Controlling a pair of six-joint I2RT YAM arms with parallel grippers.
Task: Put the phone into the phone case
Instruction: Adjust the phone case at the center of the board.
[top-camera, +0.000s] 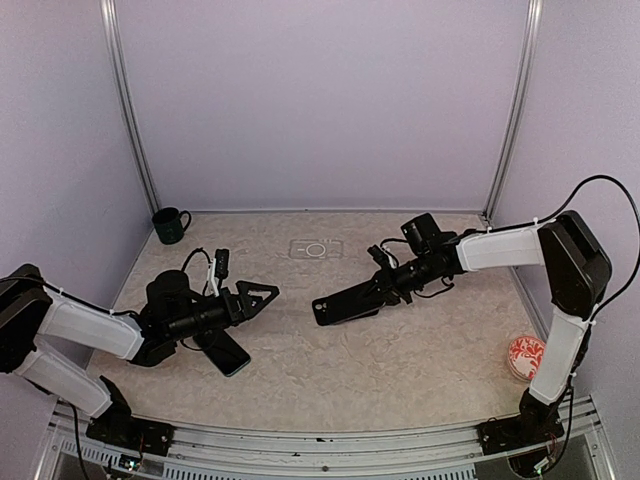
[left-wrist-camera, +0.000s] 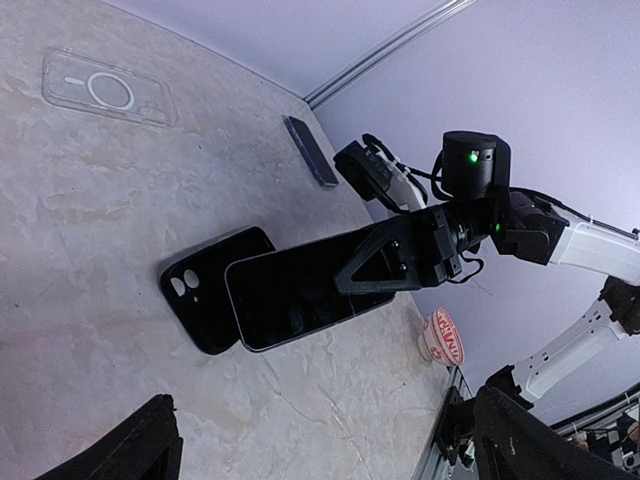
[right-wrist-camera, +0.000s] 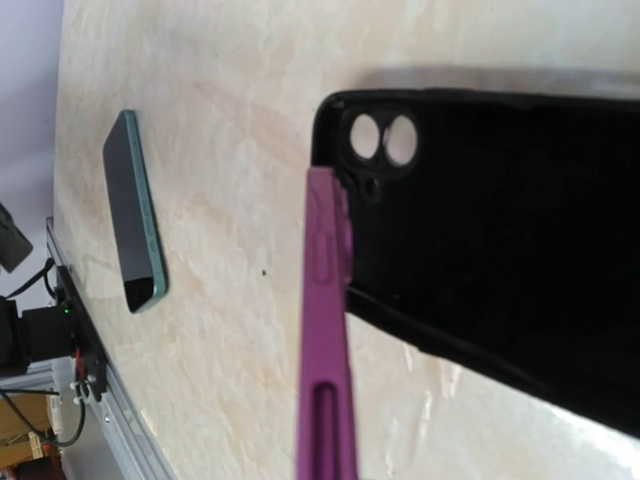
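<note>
1. Your right gripper (top-camera: 388, 288) is clamped on the phone (left-wrist-camera: 300, 295), gripping it at one end.
2. The phone hangs tilted over the black phone case (left-wrist-camera: 195, 300). The case lies flat and open side up near the middle of the tabletop (top-camera: 400, 360). The phone's free end reaches toward the end of the case with the camera holes.
3. In the right wrist view, the phone's purple edge crosses the case rim just beside those holes. You cannot tell whether the two touch.
4. Judging progress: you have the phone picked up and brought over the case, but it is not seated. You have yet to square it with the rim, lower it and press it in.
5. Your left gripper (top-camera: 258, 293) is spread wide and holds nothing. It hovers toward the tabletop's left edge, above a second, teal phone (top-camera: 225, 352).
6. Farther out, a clear case (top-camera: 315, 248) lies by the far edge and a mug (top-camera: 170, 225) stands in the far left corner.
</note>
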